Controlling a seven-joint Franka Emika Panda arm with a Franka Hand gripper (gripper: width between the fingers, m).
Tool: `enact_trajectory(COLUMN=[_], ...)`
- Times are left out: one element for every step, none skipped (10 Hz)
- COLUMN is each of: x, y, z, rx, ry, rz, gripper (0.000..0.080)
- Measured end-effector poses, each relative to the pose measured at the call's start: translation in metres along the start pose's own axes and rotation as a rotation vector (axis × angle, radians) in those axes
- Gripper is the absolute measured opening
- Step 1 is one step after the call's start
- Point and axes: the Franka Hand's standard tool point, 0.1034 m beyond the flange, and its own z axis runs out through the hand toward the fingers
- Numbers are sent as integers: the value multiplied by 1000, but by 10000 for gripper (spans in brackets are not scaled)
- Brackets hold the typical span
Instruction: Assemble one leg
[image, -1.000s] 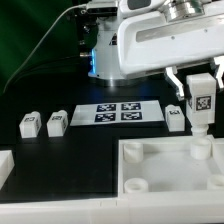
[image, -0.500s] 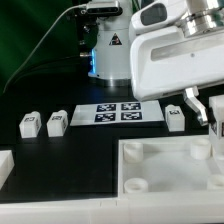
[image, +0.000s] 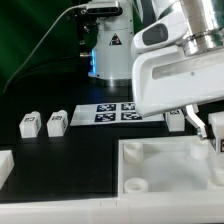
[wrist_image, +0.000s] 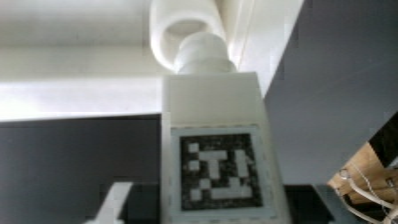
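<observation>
In the wrist view my gripper (wrist_image: 221, 212) is shut on a leg (wrist_image: 214, 140), a small white block with a black-and-white tag facing the camera. The leg's far end meets a round corner socket (wrist_image: 185, 32) of the large white panel (wrist_image: 71, 60). In the exterior view the gripper (image: 216, 135) hangs at the right edge over the panel's (image: 160, 165) near right corner. The held leg is partly in view there, cut off by the frame edge.
Two loose legs (image: 30, 124) (image: 57, 122) stand at the exterior view's left, and a third (image: 176, 120) stands behind the panel near the gripper. The marker board (image: 118, 112) lies at the back centre. A white part (image: 5, 165) lies at the left edge.
The arm has moved toward the exterior view's right and lower, carrying the leg from plain view above the panel's corner to the frame edge.
</observation>
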Motion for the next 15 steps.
enact_trajectory(x=[-3, -4, -3, -5, -7, -9, -12, -14, -14, -15, -16, -17, -17, -16, -16], y=[1, 4, 6, 6, 6, 5, 5, 5, 4, 5, 4, 4, 4, 5, 5], z=[2, 3, 4, 6, 8, 9, 11, 13, 14, 14, 14, 14, 14, 14, 14], rx=[-1, -3, -5, -5, -5, -4, -3, -4, -5, -10, -16, -21, -27, -29, -29], ry=[-5, -7, -5, -8, -11, -12, -16, -17, 2, 26, 38, 39, 39, 38, 35], rz=[0, -3, -9, -9, -8, -9, -8, -7, -5, 3, 12, 24, 36, 37, 37], gripper=[294, 294, 294, 294, 294, 294, 294, 294, 294, 294, 294, 294, 294, 294, 294])
